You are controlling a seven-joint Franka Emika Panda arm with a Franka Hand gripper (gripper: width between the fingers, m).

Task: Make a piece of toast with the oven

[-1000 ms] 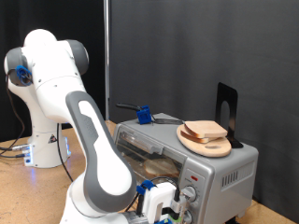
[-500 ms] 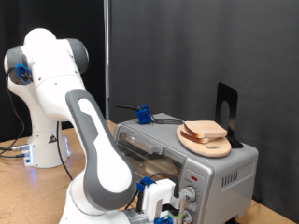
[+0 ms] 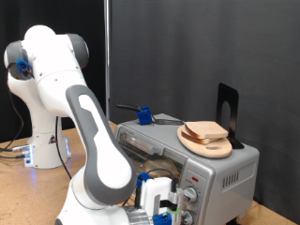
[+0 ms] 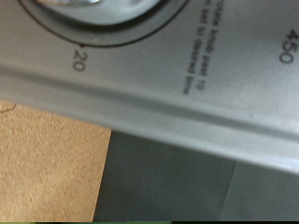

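Count from my cameras:
1 oven [image 3: 187, 159], 2 stacked bread slices [image 3: 206, 131], 1 plate [image 3: 204, 145], 1 black stand [image 3: 226, 112], 1 blue clip [image 3: 144, 115].

White arm bent low, tool [image 3: 171, 208] at the exterior view's bottom.

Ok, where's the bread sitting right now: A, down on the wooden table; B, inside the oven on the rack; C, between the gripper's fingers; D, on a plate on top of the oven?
D: the bread rests on a round plate on top of the oven, while the gripper is down at the oven's front by the knobs.
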